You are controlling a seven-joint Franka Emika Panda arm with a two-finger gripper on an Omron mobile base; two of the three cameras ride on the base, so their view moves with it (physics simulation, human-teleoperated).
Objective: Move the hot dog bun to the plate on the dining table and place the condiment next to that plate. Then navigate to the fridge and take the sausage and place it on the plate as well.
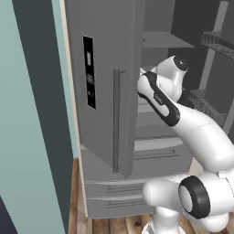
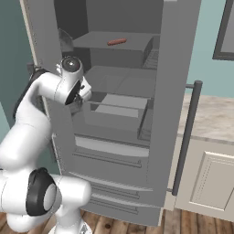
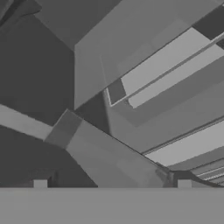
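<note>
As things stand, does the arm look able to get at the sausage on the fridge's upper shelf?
Probably yes. The fridge stands open, and the sausage lies bare on an upper shelf with nothing in front of it. The gripper is inside the opening but lower, so it would have to rise.

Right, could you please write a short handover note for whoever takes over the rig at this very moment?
Gripper: its fingertips rise far apart at the bottom of the hand view, so it is open and holds nothing.
Fridge: both doors stand open; the arm reaches into the opening at mid height.
Sausage: lies untouched on the upper shelf, above the hand's level.
Done: the base is parked at the fridge.
Left: raise the hand to the shelf, grasp the sausage, carry it to the plate. The bun and condiment steps cannot be checked from here.
</note>
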